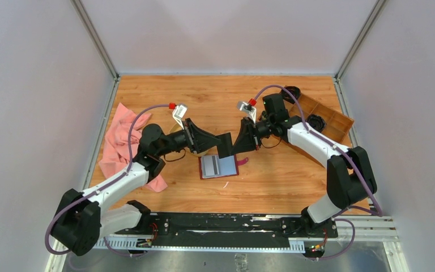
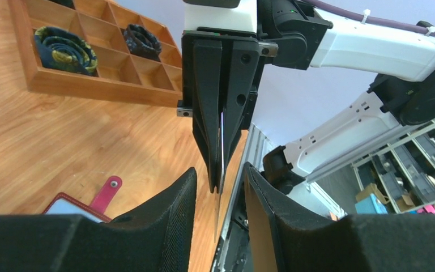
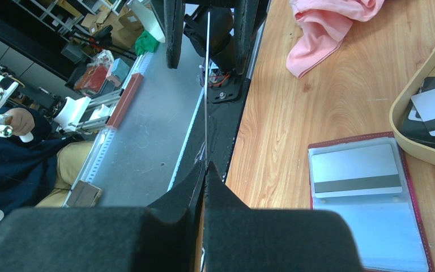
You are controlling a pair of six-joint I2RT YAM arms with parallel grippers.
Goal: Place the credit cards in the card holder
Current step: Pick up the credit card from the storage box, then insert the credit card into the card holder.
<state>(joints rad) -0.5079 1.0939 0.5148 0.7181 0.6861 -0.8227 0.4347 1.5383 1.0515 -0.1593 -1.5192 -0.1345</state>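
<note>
While in right gripper (image 3: 205,168), card (image 3: 207,85) inside left gripper (image 2: 221,173)

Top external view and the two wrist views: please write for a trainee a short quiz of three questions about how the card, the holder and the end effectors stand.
1. True or false: the card holder lies closed on the table.
2. The right end effector is shut on a raised credit card. The left end effector is: A. shut on it; B. open around it; C. far from it.
3. Fill in: the pink cloth lies on the ___ arm's side.
Key: 1 false; 2 B; 3 left.
</note>
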